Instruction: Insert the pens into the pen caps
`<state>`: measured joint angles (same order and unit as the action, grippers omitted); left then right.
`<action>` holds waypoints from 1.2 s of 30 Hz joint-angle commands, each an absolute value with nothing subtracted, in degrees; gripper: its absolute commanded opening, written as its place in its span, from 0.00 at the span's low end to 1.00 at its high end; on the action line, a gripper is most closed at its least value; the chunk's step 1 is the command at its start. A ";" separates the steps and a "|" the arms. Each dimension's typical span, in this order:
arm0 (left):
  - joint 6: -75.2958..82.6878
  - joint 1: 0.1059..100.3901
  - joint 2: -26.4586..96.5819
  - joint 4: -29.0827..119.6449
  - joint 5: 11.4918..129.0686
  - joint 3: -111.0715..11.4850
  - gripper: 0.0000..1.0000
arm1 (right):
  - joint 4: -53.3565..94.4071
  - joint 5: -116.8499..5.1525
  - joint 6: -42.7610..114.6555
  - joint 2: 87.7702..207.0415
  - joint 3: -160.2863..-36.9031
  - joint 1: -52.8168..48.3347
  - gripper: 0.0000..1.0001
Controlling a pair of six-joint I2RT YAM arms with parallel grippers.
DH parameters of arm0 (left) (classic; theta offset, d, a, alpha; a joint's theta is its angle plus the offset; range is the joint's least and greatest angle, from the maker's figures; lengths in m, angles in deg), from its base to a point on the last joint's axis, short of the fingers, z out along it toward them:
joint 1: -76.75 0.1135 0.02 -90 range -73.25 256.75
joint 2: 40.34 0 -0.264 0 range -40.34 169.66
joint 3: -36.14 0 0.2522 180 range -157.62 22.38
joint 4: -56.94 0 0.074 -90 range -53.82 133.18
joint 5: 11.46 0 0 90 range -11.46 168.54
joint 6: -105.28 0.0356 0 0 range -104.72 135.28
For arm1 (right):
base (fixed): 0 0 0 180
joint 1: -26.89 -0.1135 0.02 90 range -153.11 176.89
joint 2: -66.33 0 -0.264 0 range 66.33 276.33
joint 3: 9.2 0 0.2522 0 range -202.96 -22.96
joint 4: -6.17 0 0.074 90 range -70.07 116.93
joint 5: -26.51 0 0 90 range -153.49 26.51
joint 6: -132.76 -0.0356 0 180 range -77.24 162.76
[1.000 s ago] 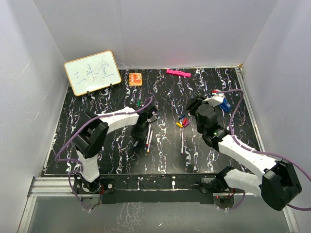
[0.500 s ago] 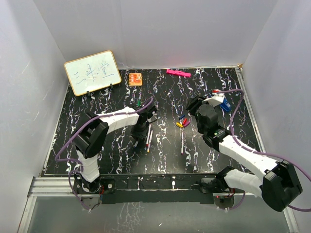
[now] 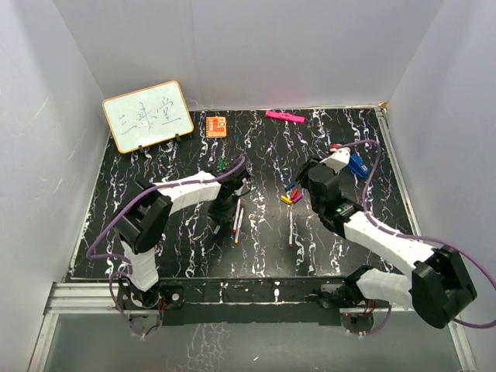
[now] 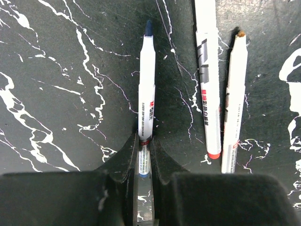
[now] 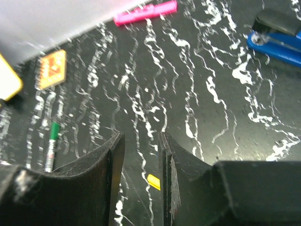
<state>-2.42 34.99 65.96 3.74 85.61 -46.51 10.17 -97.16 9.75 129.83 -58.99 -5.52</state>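
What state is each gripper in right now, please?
Left gripper: shut on the blue-tipped pen.
Right gripper: open, holding nothing; a yellow cap lies on the table beyond its fingers.

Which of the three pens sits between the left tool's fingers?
The blue-tipped pen, leftmost in the wrist view; the other two lie free beside it.

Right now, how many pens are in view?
5: blue-tipped pen in the left claw; red-ended pen and a third pen beside it; lone pen mid-table; green pen beyond the left arm. Arms may hide others.
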 commanded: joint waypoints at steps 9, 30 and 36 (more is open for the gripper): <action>0.44 35.59 57.22 1.44 88.39 -51.30 0.00 | 23.12 -97.65 7.26 143.84 -72.06 -5.34 0.31; 0.95 36.49 32.82 18.15 86.52 -37.27 0.00 | 40.28 -92.46 0.39 165.70 -88.15 -3.71 0.25; 0.99 36.58 30.81 19.33 85.84 -35.61 0.00 | 39.99 -91.32 -0.04 168.27 -88.61 -3.44 0.25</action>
